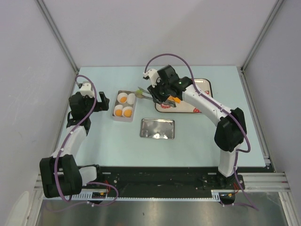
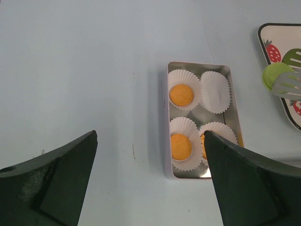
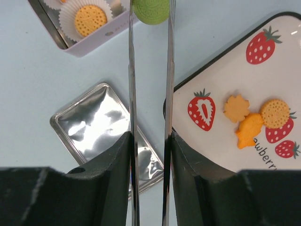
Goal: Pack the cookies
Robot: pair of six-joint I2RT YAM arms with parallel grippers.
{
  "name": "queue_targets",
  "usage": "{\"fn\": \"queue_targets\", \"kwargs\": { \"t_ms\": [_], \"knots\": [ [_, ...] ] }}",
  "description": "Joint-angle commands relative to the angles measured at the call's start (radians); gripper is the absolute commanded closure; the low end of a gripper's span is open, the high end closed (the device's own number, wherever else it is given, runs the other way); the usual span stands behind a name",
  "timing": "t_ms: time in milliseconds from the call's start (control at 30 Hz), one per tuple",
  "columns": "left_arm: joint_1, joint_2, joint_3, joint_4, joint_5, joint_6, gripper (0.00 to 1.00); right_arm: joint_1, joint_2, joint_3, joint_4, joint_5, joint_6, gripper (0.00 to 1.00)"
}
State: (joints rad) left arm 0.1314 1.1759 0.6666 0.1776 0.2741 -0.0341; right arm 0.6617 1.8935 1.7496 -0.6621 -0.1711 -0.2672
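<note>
Holding a pair of tongs (image 3: 132, 84), the right gripper (image 3: 149, 139) is squeezed partway shut on them. The tongs pinch a round green cookie (image 3: 151, 10) at their tips. From where I stand, the green cookie hangs near the tin (image 1: 123, 120), off to one side and not over it yet. The left gripper (image 2: 150, 136) is wide open and holds nothing.

The tin has four paper cups (image 2: 176, 125). Three have orange cookies (image 2: 181, 94) in them, and the empty cup (image 2: 215, 92) sits in a far corner. More cookies lie on the strawberry tray (image 3: 221, 61). The lid (image 1: 157, 128) lies on the table (image 1: 188, 146) near the tin.

What could go wrong? Only two thin tips hold the green cookie. If the squeeze gets loose, it could slip out and land on the table. If the squeeze is too hard, it might crack. If the tongs come in too low, they could bump the tin wall or squash a paper cup.

The left wrist view shows the empty cup best, and the green cookie beside the tin. The right wrist view cuts the green cookie off at the top, so I think it is whole but cannot be sure. Only that view shows the three cookies on the tray clearly.
</note>
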Motion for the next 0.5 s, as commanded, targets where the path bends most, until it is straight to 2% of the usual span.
{"fn": "queue_targets", "kwargs": {
  "t_ms": [0,467],
  "knots": [
    [0.007,-0.018,0.008,0.037,0.011,0.013,0.00,0.026,-0.011,0.099,-0.014,0.015,-0.013,0.61],
    [0.007,-0.016,0.004,0.042,0.005,0.011,0.00,0.058,0.159,0.249,0.004,0.013,-0.006,0.61]
  ]
}}
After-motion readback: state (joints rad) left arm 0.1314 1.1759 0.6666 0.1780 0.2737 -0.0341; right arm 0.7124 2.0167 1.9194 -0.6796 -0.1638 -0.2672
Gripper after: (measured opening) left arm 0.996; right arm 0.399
